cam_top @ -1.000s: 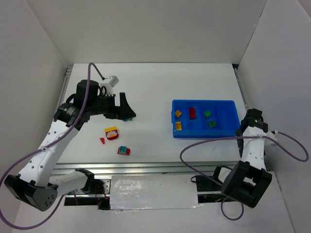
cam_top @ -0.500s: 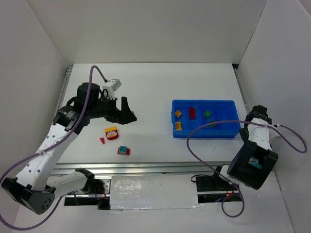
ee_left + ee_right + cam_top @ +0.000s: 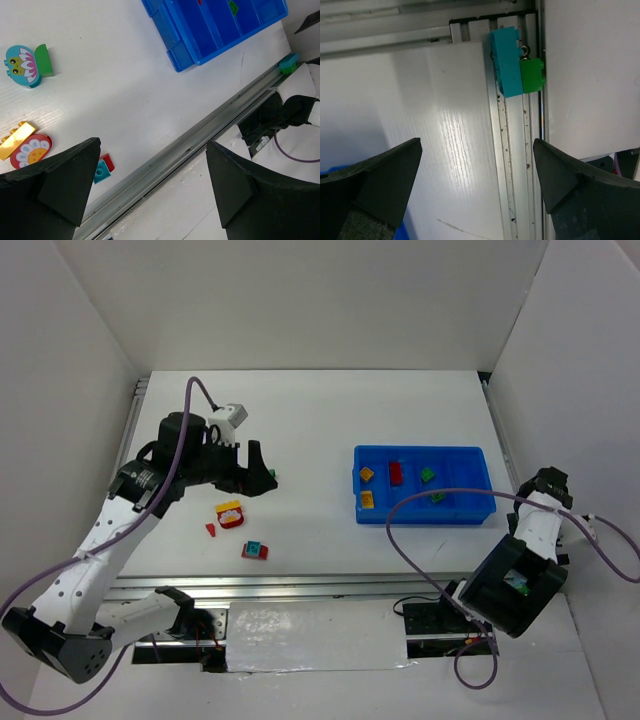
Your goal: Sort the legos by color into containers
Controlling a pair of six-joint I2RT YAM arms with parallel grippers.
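Note:
The blue tray (image 3: 420, 450) of containers sits right of centre and holds two yellow legos (image 3: 367, 474), a red one (image 3: 395, 473) and two green ones (image 3: 428, 475). Loose on the table lie a green-and-teal lego (image 3: 268, 478), a red-and-yellow one (image 3: 230, 514), a small red piece (image 3: 211, 530) and a teal-and-red one (image 3: 255, 550). My left gripper (image 3: 262, 472) hangs open and empty beside the green-and-teal lego (image 3: 22, 65), its jaws (image 3: 155, 185) spread wide. My right gripper (image 3: 547, 483) is open and empty, right of the tray; in its wrist view (image 3: 477, 185) a teal block and a green block lie on the rail below.
A metal rail (image 3: 200, 142) runs along the table's near edge, another (image 3: 512, 165) along the right side. A teal block (image 3: 506, 60) and a green block (image 3: 532, 75) sit on that right rail. White walls enclose the table. A purple cable (image 3: 430, 502) drapes over the tray's front.
The right arm has swung away from the tray toward the right wall, dragging its cable. The left gripper has shifted slightly, and the green-and-teal lego now shows at its tip.

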